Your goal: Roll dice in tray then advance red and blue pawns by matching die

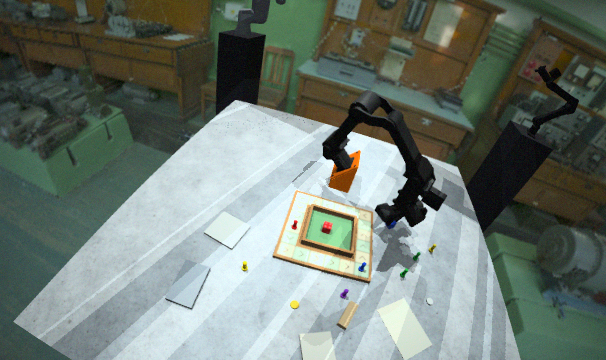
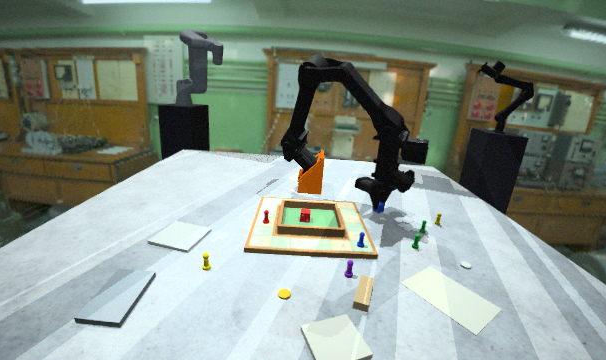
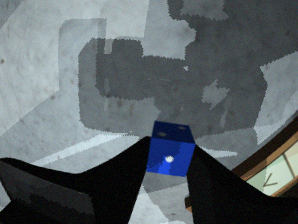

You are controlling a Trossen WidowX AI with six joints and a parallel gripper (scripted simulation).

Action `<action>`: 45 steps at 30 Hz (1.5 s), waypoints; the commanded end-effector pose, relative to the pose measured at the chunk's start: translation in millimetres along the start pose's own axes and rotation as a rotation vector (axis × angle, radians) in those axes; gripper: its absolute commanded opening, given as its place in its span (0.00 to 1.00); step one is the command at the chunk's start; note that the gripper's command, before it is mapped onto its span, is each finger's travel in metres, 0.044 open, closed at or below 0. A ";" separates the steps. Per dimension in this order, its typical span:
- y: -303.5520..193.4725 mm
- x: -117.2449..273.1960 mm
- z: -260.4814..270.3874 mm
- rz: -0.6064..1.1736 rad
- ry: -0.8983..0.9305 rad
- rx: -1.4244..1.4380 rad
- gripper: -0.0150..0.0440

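Beside the board's right edge in the top view, my gripper (image 1: 390, 223) pinches the blue die (image 1: 391, 225); the exterior view shows it just above the table (image 2: 133, 210); the wrist view shows fingers clamping opposite flat faces, which I judge light, rigid, slippery.

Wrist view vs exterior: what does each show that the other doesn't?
Only the wrist view shows the blue die up close, pinched between the two fingers, with one white pip on the face toward the camera.

Only the exterior view shows the red die lying in the tray, the red pawn and blue pawn on the board, and the spare pawns and cards scattered on the table.

Both show the gripper shut on the blue die beside the board's edge.
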State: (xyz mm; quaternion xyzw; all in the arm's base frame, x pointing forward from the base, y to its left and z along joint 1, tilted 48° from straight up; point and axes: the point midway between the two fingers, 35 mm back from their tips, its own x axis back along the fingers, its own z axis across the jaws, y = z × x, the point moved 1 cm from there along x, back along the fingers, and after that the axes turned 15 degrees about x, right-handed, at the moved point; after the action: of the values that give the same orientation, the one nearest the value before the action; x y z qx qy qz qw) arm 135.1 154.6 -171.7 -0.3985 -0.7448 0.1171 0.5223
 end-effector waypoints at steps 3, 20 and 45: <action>6.5 34.0 0.8 -0.015 0.003 -0.005 0.25; -3.6 118.9 -2.5 -0.016 0.006 0.032 0.25; -55.4 96.0 -120.3 -0.026 -0.002 0.611 0.25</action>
State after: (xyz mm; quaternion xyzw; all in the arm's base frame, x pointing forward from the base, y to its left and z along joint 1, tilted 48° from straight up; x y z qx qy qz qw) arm 194.9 166.9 -28.3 -0.2282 -0.6868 0.3109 0.6161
